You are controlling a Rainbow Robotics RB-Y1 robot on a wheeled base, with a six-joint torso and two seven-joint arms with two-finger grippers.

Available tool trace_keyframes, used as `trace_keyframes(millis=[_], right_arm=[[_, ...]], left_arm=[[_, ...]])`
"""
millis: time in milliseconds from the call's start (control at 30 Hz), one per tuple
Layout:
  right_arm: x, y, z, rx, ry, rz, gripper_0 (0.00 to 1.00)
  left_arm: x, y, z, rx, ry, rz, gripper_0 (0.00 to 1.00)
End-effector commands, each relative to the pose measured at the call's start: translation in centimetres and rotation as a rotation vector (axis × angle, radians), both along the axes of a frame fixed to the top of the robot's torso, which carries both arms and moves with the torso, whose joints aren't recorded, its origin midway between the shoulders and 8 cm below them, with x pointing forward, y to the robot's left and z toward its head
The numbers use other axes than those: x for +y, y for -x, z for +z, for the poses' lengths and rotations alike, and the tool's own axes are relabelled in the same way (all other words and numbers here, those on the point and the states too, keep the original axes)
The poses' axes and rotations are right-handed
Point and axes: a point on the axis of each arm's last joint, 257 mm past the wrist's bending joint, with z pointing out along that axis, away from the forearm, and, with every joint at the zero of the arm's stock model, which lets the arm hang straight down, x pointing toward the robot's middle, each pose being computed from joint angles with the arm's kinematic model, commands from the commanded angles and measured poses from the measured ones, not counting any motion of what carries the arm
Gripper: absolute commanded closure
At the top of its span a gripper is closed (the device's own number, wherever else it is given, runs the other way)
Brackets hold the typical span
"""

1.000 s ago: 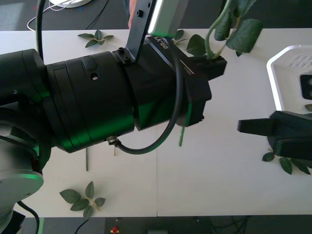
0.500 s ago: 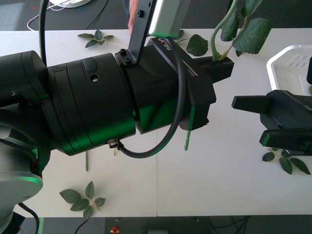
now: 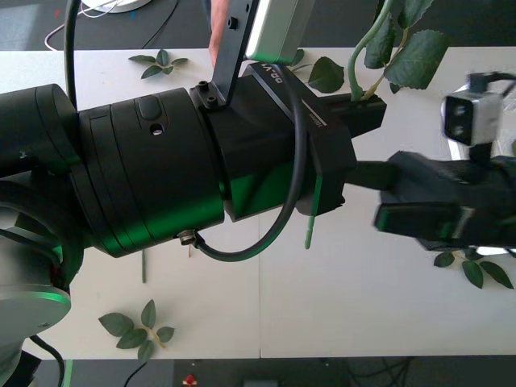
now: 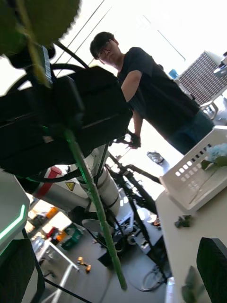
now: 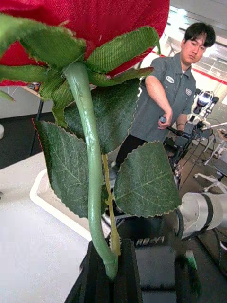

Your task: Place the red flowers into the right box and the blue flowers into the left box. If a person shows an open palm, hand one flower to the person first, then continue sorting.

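A red flower (image 5: pixel 85 19) with a long green stem (image 5: pixel 92 189) and broad leaves stands upright in my left gripper (image 5: pixel 111 279), whose black fingers are shut on the stem. In the front view the left gripper (image 3: pixel 367 101) is above the table's middle, and the stem's lower end (image 3: pixel 309 230) hangs below it. My right gripper (image 3: pixel 375 196) is open just right of that lower stem. In the right wrist view the stem (image 4: pixel 94 199) runs between its spread fingers (image 4: pixel 213 270). A blue flower (image 4: pixel 218 151) lies in the white right box.
A white box rim (image 5: pixel 52 208) shows beyond the flower in the left wrist view. Loose leaf sprigs lie on the white table at the back left (image 3: pixel 157 60), front left (image 3: pixel 137 326) and right (image 3: pixel 472 270). A bare stem (image 3: pixel 143 266) lies under my left arm.
My right gripper has moved left and closed in on the hanging stem. The left gripper rose slightly to the right with the flower a second ago and has held still since.
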Motion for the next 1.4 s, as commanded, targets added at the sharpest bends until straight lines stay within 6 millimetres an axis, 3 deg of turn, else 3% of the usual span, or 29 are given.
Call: trace_keyframes(millis=[33, 500, 733, 1000, 1033, 1067, 1100, 1133, 1167, 1200, 1233, 1400], right_arm=[[2.2, 0.7, 2.1, -0.052, -0.049, 0.03, 0.0], [5.4, 0.8, 4.0, -0.072, -0.089, 0.062, 0.0], [5.8, 1.9, 4.5, -0.082, -0.098, 0.079, 0.0], [5.7, 2.1, 3.8, -0.064, -0.086, 0.079, 0.0], [5.7, 2.1, 3.7, -0.061, -0.084, 0.076, 0.04], [5.6, 2.0, 3.5, -0.057, -0.081, 0.073, 0.15], [5.5, 2.0, 3.4, -0.054, -0.078, 0.071, 0.4], [5.5, 2.0, 3.4, -0.054, -0.079, 0.072, 0.54], [5.5, 1.9, 3.2, -0.052, -0.075, 0.068, 0.85], [5.4, 1.9, 3.2, -0.05, -0.074, 0.065, 0.96], [5.4, 1.9, 3.2, -0.051, -0.073, 0.066, 1.0], [5.4, 1.9, 3.1, -0.049, -0.072, 0.064, 1.0]], left_arm=[[0.1, 0.3, -0.8, -0.04, -0.029, -0.004, 1.0], [0.1, 0.3, -0.8, -0.04, -0.029, -0.004, 1.0], [0.1, 0.3, -0.8, -0.04, -0.029, -0.004, 1.0], [0.1, 0.3, -0.8, -0.04, -0.029, -0.004, 1.0], [0.1, 0.3, -0.8, -0.04, -0.029, -0.004, 1.0], [0.1, 0.3, -0.8, -0.04, -0.029, -0.004, 1.0], [0.1, 0.3, -0.8, -0.04, -0.029, -0.004, 1.0], [0.1, 0.3, -0.8, -0.04, -0.029, -0.004, 1.0], [0.1, 0.3, -0.8, -0.04, -0.029, -0.004, 1.0], [0.1, 0.3, -0.8, -0.04, -0.029, -0.004, 1.0], [0.1, 0.3, -0.8, -0.04, -0.029, -0.004, 1.0], [0.1, 0.3, -0.8, -0.04, -0.029, -0.004, 1.0]])
